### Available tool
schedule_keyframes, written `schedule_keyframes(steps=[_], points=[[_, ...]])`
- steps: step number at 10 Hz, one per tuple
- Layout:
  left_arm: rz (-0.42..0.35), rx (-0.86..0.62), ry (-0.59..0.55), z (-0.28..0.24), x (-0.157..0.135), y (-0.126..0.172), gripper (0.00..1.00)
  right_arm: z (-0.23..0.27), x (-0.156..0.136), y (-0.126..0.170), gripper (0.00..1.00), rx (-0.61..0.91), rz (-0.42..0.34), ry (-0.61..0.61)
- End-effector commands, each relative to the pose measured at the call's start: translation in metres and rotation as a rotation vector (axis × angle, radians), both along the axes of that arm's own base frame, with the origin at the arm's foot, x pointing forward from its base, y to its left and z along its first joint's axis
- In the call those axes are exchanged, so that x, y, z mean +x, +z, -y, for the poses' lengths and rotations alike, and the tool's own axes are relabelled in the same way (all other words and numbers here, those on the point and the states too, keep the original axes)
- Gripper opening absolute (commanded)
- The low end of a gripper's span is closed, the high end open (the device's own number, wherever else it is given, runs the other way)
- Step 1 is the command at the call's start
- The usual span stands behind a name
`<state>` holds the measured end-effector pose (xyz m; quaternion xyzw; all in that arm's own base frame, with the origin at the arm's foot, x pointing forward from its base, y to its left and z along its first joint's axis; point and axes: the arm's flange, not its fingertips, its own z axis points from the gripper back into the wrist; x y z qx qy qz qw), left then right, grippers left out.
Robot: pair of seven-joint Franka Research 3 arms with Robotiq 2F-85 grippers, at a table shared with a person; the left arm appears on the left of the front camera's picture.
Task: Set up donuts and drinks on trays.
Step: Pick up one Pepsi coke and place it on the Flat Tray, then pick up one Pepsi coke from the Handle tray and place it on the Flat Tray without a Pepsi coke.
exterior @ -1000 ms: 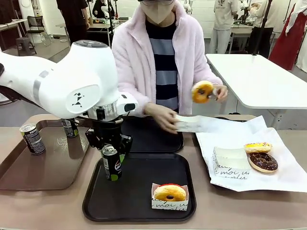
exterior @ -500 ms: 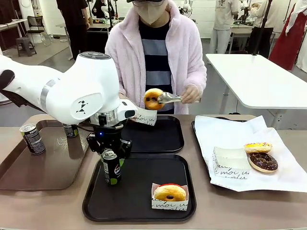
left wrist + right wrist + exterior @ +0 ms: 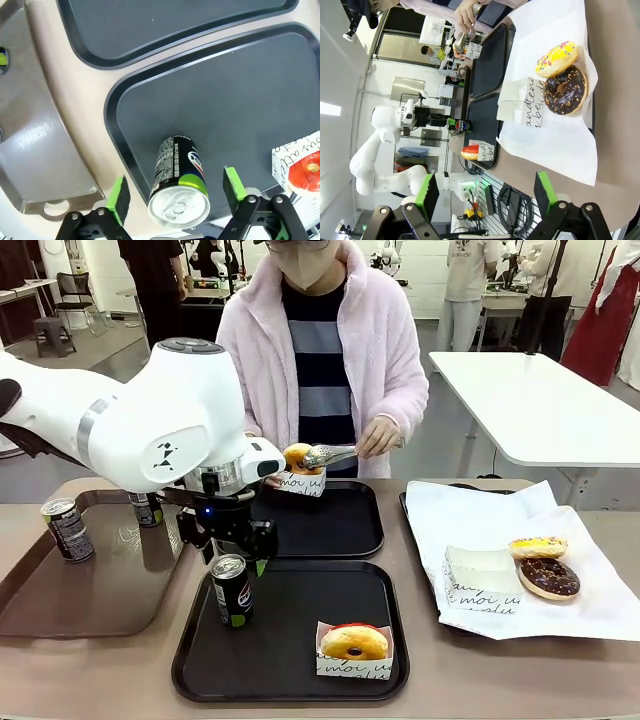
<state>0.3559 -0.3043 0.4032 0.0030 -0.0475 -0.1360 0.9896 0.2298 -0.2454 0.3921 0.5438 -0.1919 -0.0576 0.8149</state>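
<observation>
The drink step for the near tray (image 3: pixel 290 630) looks done. A can (image 3: pixel 231 590) stands upright at lower centre-left of the front view, on that tray's left part. The left tool (image 3: pixel 235 552) hangs right above it, released, with its green pads either side of the can and clear of it (the left wrist view shows a gap on both sides). A sleeved donut (image 3: pixel 354 644) sits near the tray's front rim, so this tray has its pair. The far tray (image 3: pixel 330 525), at mid-frame, is bare; above its back edge a person's hand (image 3: pixel 380 435) holds tongs (image 3: pixel 330 453) that set a second donut (image 3: pixel 297 458) into a sleeve (image 3: pixel 302 483). My guess at the next move: lift the tool straight up without nudging the can, then swing left to the brown tray (image 3: pixel 100 590), where two more cans (image 3: pixel 67 530) wait, and carry one to the far tray. The right tool (image 3: pixel 485 192) is open on nothing, at the bottom of its own view. The cans are slim, smooth, glossy black metal with silver tops and likely easy to tip. The trays are hard black plastic with rounded corners and raised rims. The donuts are shiny glazed rings, and the sleeves are thin white printed paper.
</observation>
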Motion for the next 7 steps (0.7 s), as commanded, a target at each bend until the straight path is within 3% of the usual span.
schedule_keyframes(steps=[1, 4, 6, 7], points=[[0.013, -0.016, 0.006, -0.01, -0.014, 0.028, 1.0, 0.002, -0.002, -0.001, 1.0, 0.008, 0.012, 0.009], [0.053, -0.022, -0.022, -0.031, -0.035, 0.077, 1.0, 0.002, -0.002, -0.001, 1.0, 0.008, 0.012, 0.009], [0.08, -0.014, 0.045, -0.044, -0.042, 0.08, 1.0, 0.002, -0.002, -0.001, 1.0, 0.008, 0.012, 0.009], [0.07, -0.008, -0.003, -0.027, -0.032, 0.083, 1.0, 0.002, -0.002, -0.001, 1.0, 0.008, 0.012, 0.009]])
